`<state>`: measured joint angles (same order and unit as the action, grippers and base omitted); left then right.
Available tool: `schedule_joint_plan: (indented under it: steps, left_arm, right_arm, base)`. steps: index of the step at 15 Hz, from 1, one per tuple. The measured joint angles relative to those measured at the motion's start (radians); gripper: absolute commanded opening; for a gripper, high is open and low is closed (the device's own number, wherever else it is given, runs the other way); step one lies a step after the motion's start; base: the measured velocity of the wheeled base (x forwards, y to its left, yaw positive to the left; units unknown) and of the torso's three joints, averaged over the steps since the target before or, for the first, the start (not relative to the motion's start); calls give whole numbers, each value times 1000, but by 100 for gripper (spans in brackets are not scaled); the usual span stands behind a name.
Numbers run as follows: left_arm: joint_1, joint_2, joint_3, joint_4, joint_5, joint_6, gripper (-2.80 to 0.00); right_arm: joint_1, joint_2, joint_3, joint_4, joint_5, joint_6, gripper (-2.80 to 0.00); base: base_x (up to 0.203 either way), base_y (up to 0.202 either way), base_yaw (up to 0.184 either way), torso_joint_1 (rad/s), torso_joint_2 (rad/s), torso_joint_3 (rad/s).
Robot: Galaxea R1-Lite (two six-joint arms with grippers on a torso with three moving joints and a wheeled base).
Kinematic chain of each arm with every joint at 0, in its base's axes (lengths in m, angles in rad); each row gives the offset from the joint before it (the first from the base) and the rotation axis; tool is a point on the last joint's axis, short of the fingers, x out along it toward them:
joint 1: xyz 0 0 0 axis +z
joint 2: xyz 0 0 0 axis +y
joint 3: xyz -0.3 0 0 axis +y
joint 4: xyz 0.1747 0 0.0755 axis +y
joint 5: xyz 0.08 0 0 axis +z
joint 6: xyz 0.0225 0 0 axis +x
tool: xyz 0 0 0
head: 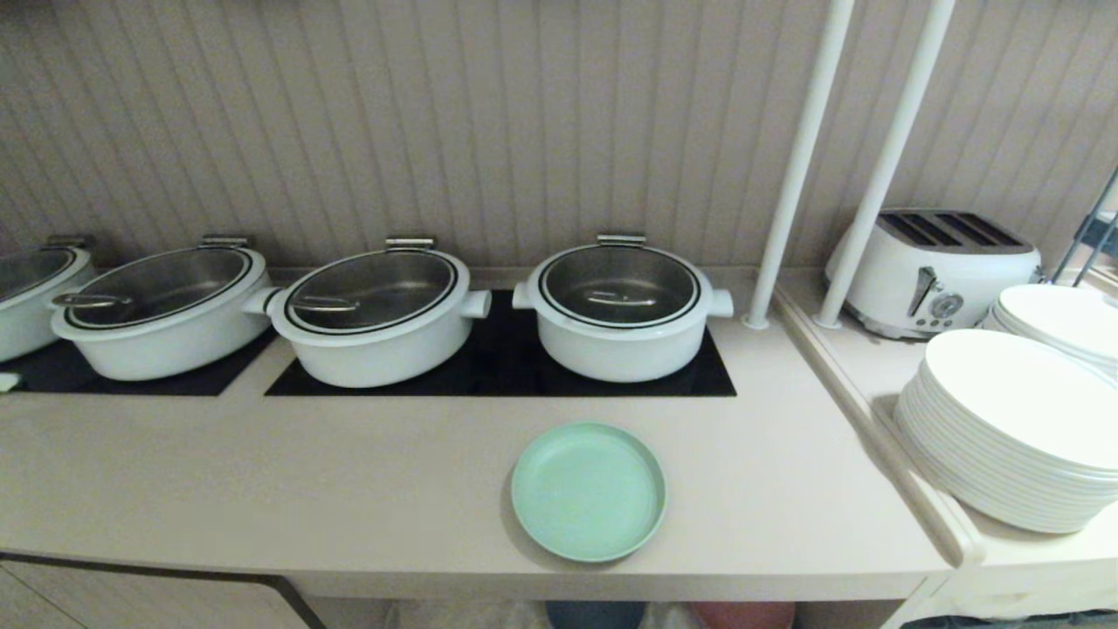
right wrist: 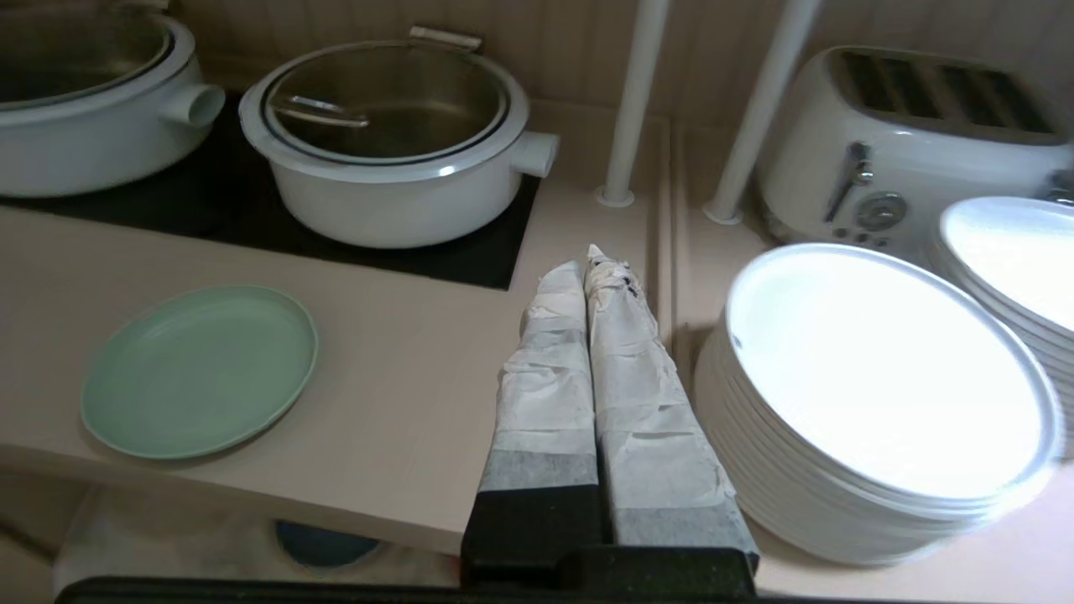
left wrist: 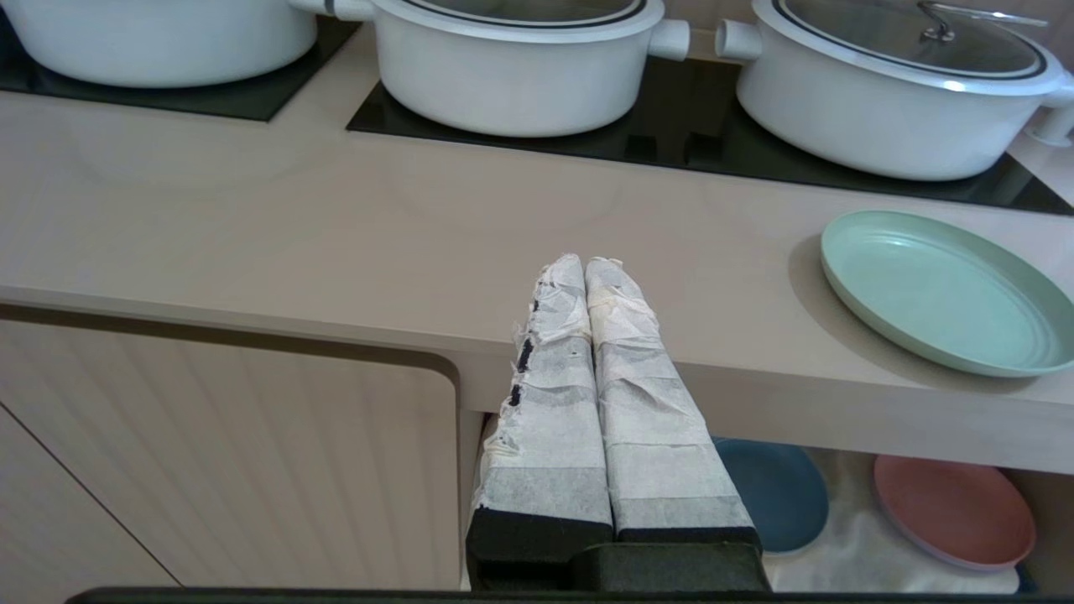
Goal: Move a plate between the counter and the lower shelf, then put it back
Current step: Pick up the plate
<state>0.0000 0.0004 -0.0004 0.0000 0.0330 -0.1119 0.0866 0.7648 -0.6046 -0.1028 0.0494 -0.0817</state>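
Nothing done yet, by the look of it: mint-green plate (head: 588, 491) flat on the beige tabletop (head: 262, 472), close to the front edge, just in front of the black hob panel (head: 498, 367) and the rightmost of the white pots (head: 621, 310). Untouched by either arm. Lower shelf (left wrist: 847, 545) visible under the tabletop in the left wrist view, off-white cloth on its floor, with a blue plate (left wrist: 776, 493) and a pink plate (left wrist: 954, 512) lying there side by side; room for a 3rd plate hard to judge, as much of the cubby is hidden.

Left gripper (left wrist: 586, 277) low in front of the tabletop edge, well to the side of the green plate, jaws pressed together and empty. Right gripper (right wrist: 597, 273) in front of the tabletop too, pointing between the green plate and the stack of white plates (right wrist: 881, 394), jaws likewise clenched on nothing, taped fingers (right wrist: 550, 369) touching along their length. Neither arm in the head view.

Judged from this: whole task ahead. Left to do: open a pair of jaws, reach the rim of the green plate, grip, lift, carry down into the lower shelf, set down, then fetch back up to the tabletop. Right gripper seems the better placed for the 1st reach
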Motion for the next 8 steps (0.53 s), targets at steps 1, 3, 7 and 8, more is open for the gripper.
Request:
schedule_joint_plan:
  steps: [1,3,7,8]
  left_arm:
    - [0,0,0,0,0,0,-280]
    - [0,0,0,0,0,0,-280]
    - [0,0,0,0,0,0,-280]
    - [0,0,0,0,0,0,-280]
  right_arm:
    - [22,63,-61,27,0,-3,-280]
    - [58,192,-172,123,-1,-10,-280]
    - [104,414,-357,332,73,-16,-280]
    - [120,461,-414,391,145,-17,-280]
  base:
    - [0,0,0,0,0,0]
    - [0,0,0,0,0,0]
    - [0,0,0,0,0,0]
    - [0,0,0,0,0,0]
